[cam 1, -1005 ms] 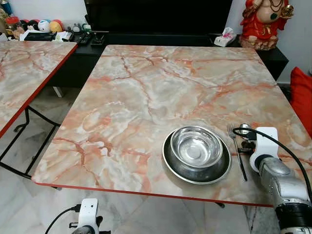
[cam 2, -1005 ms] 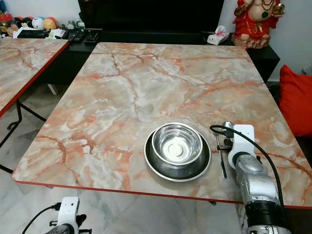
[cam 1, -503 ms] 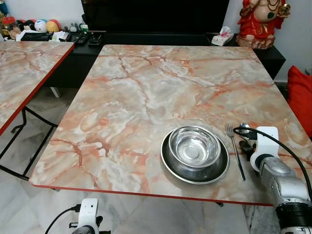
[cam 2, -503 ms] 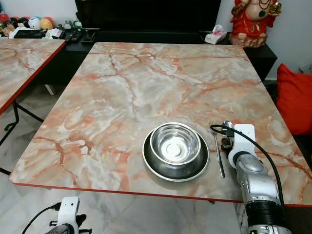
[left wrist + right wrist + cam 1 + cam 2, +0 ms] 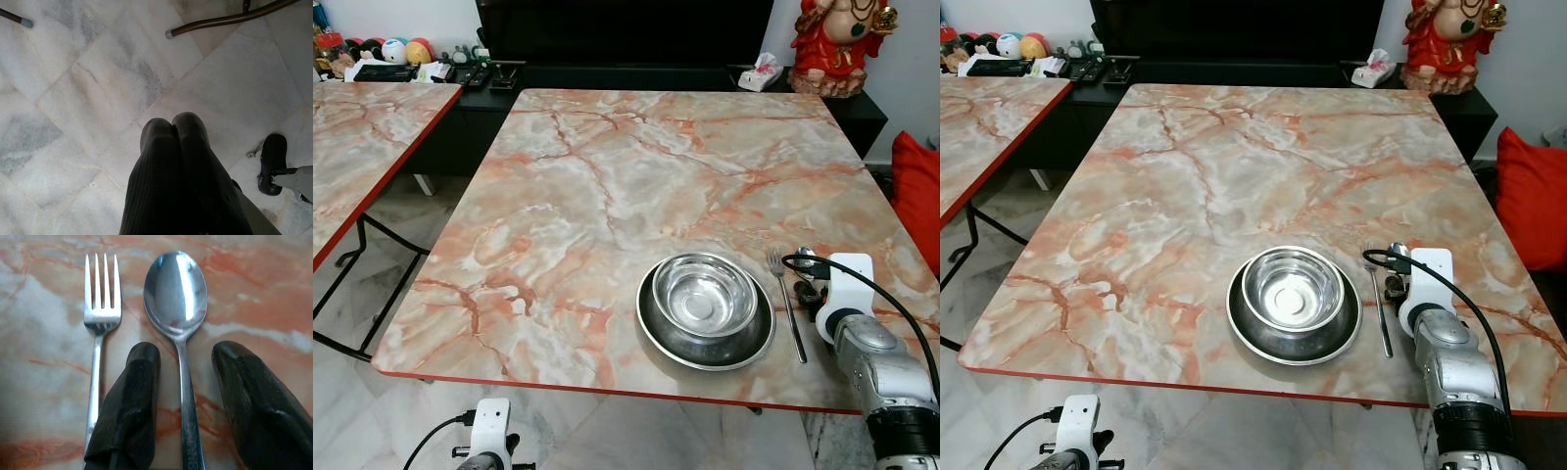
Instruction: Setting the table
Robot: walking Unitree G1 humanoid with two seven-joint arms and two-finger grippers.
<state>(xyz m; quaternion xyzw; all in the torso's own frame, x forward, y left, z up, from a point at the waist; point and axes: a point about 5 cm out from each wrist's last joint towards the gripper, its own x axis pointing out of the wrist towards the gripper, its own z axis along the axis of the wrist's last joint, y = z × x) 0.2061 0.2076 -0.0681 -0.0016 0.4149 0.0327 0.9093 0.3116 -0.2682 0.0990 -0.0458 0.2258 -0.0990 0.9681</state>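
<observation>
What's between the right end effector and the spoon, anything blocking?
Nothing visible. The right end effector is open and straddles the spoon handle on the table, one finger either side. The fork lies beside it, outside the fingers.

- The counter (image 5: 607, 176) has a smooth, faintly glossy marble-pattern top.
- The bowl (image 5: 705, 294) and plate (image 5: 651, 328) are polished metal, shiny.
- The fork (image 5: 100, 318) and spoon (image 5: 176, 289) are bright, mirror-like steel.
- The right tool (image 5: 186, 367) has matt black, finely ribbed fingers (image 5: 132, 406).
- The floor (image 5: 98, 73) is pale, smooth marble tile.
</observation>
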